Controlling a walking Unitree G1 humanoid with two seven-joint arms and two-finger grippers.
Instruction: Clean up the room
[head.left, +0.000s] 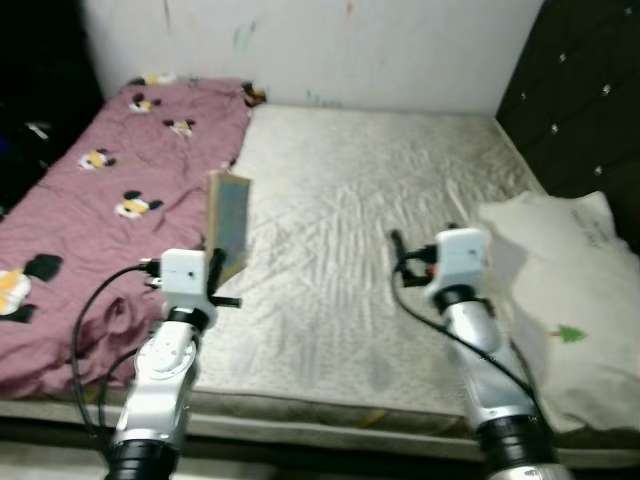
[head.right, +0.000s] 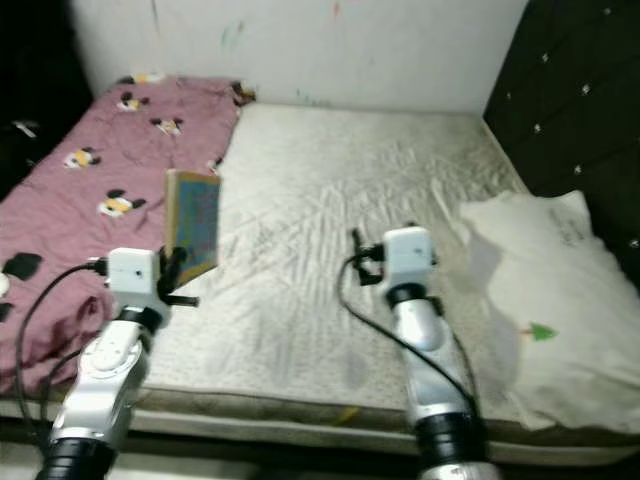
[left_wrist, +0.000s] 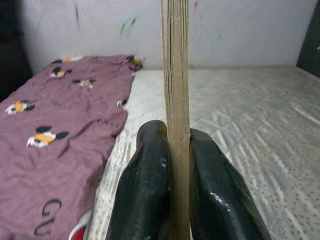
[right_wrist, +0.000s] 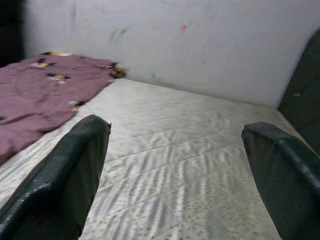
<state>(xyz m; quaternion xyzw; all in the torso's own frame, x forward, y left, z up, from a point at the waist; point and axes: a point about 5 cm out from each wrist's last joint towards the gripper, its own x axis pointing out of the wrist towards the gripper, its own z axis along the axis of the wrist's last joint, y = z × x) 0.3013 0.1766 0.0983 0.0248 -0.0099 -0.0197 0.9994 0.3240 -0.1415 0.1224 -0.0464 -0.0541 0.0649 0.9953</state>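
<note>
Left tool (head.left: 222, 268) clamped flat on a book (head.left: 229, 226), one black finger (left_wrist: 148, 190) pressed to each cover, nothing slack between them

Book held upright above the bed (head.left: 350, 250), long axis near vertical, short end down in the grip, page edges facing the wrist camera, blue cover turned toward the robot's right

Below and just left of the book, the pink blanket (head.left: 110, 190); straight ahead and to the right, bare mattress

Right tool (head.left: 397, 250) spread wide and empty, hovering over the mattress, well apart from the book, with the pillow (head.left: 560, 290) farther to its right

Probably a carry-away or set-down next, with the left arm already in charge and the right arm free to help
</note>
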